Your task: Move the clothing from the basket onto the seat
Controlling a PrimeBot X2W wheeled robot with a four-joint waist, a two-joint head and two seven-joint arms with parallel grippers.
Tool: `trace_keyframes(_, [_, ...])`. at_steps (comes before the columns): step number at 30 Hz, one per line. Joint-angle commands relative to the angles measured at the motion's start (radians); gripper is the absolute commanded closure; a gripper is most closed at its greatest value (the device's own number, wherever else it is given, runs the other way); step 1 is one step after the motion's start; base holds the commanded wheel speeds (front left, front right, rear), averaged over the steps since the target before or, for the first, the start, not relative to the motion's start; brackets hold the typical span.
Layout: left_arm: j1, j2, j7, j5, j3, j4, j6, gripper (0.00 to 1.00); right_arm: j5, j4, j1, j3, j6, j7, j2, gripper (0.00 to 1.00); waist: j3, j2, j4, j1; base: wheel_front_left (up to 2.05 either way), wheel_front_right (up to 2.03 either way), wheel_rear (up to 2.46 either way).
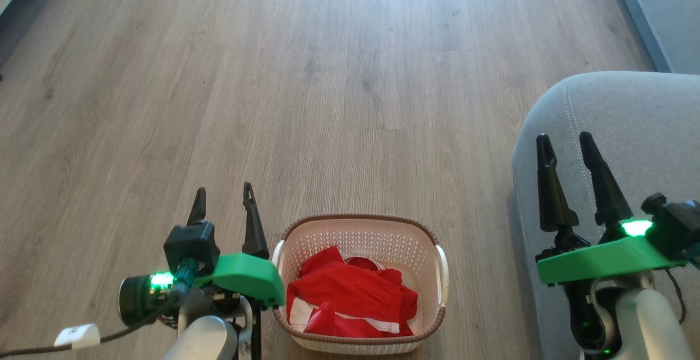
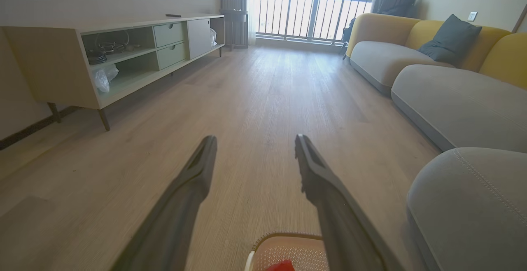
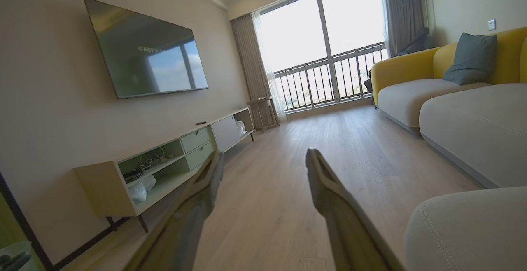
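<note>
Red fabric clothing [image 1: 350, 289] in the cream plastic basket [image 1: 355, 237] lies just right of the released, empty left gripper [image 1: 225, 189], nearer than the equally released right gripper [image 1: 564, 137].

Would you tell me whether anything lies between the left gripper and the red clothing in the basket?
Only the basket's side does: the open left gripper hovers left of the basket, and the clothing lies uncovered inside it.
</note>
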Motion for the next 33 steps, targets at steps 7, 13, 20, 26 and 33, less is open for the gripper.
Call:
trace_keyframes(7, [-0.023,-0.043,-0.034,-0.002,0.095,-0.044,-0.094,0.00,-0.080,-0.051,-0.013,0.025,0.001,-0.034,-0.011,0.00,-0.002,0.0000,0.012,0.0000,0.00,0.00,0.00])
trace_keyframes(13, [0.023,-0.115,-0.051,0.036,0.202,-0.009,-0.250,0.00,-0.115,-0.047,-0.004,0.023,0.001,-0.052,-0.012,0.00,-0.009,0.0000,0.016,0.0000,0.00,0.00,0.00])
trace_keyframes(20, [0.049,-0.158,-0.072,0.165,0.265,0.027,-0.350,0.00,-0.189,0.018,0.013,0.031,0.001,-0.073,-0.013,0.00,-0.021,0.0000,0.016,0.0000,0.00,0.00,0.00])
trace_keyframes(26, [0.066,-0.167,-0.089,0.279,0.263,0.053,-0.376,0.00,-0.233,0.060,0.018,0.036,0.001,-0.090,-0.013,0.00,-0.029,0.0000,0.022,0.0000,0.00,0.00,0.00])
trace_keyframes(33, [0.085,-0.170,-0.100,0.312,0.272,0.126,-0.407,0.00,-0.257,0.149,0.016,0.033,0.001,-0.102,-0.014,0.00,-0.036,0.0000,0.024,0.0000,0.00,0.00,0.00])
